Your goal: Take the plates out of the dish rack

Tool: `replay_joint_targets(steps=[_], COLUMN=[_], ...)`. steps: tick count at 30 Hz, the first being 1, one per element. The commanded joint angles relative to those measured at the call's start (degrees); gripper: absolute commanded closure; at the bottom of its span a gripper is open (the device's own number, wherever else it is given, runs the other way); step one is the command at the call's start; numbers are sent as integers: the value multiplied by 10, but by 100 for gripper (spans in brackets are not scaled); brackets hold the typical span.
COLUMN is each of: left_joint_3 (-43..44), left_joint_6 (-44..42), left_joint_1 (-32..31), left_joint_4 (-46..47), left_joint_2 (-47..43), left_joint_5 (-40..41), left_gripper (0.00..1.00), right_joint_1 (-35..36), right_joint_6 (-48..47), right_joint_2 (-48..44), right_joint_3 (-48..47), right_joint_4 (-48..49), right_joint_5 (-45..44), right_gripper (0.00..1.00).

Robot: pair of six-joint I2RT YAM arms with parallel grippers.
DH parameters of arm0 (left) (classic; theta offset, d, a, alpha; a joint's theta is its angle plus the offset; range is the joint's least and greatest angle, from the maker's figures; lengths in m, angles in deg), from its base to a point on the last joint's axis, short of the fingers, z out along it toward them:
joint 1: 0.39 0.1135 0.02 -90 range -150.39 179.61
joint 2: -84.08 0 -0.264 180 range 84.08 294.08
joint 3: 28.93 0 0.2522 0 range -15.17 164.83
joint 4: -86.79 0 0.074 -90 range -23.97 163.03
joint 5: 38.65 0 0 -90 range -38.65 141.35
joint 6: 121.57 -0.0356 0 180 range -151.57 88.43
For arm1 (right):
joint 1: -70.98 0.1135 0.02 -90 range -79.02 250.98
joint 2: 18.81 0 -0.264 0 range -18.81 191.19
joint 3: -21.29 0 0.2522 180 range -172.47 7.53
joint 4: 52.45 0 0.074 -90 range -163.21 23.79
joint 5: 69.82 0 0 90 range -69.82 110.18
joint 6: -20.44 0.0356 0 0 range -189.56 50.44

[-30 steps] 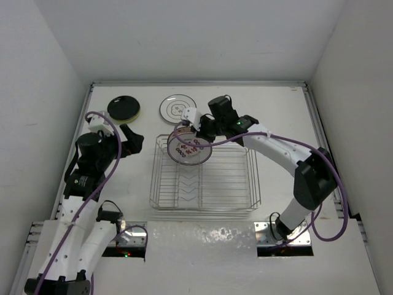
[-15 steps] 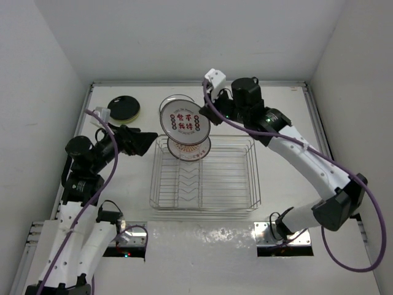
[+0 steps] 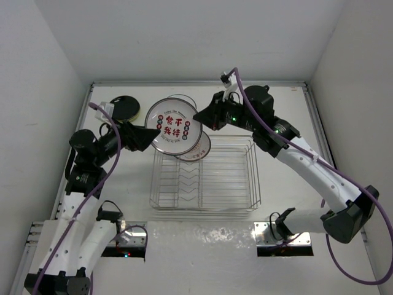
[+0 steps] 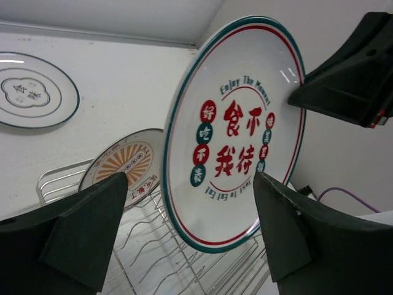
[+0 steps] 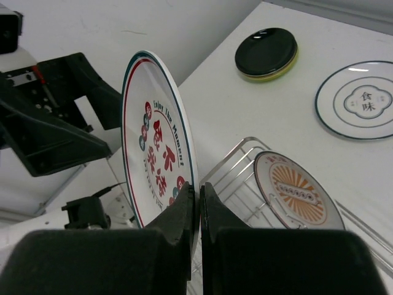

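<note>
White table (image 3: 295, 114); plate (image 3: 174, 126) in right fingers (image 5: 175, 233)

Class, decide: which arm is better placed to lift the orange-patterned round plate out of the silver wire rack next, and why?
Probably left: the left gripper is open and empty near that orange-patterned plate in the rack; the right gripper is shut on the white red-lettered plate.

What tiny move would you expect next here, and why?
Probably the left fingers should close on the rim of the lettered plate: they stand open at one edge of it, while the right fingers pinch the opposite edge, holding it up in the air.
</note>
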Motion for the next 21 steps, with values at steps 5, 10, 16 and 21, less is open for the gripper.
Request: replay_joint_targets(steps=[5,10,16,21], left_joint_3=[-4,-5,32,120], left_joint_6=[21,53,88,131], left_joint_1=[3,2,3,4], left_joint_4=[42,92,60,-12], left_joint_2=[9,32,73,157], left_joint_5=[-9,-39,56,184], left_gripper=[45,91,100,100], right_joint_1=[2,2,2,2], right_joint_6=[75,78,30,-10], right_joint_2=[-31,-36,-70,-134], right_joint_3=[33,46,78,112], right_joint_4=[115,138,105,34], right_joint_5=[45,46,-63,-217], right_gripper=[100,96,2,1])
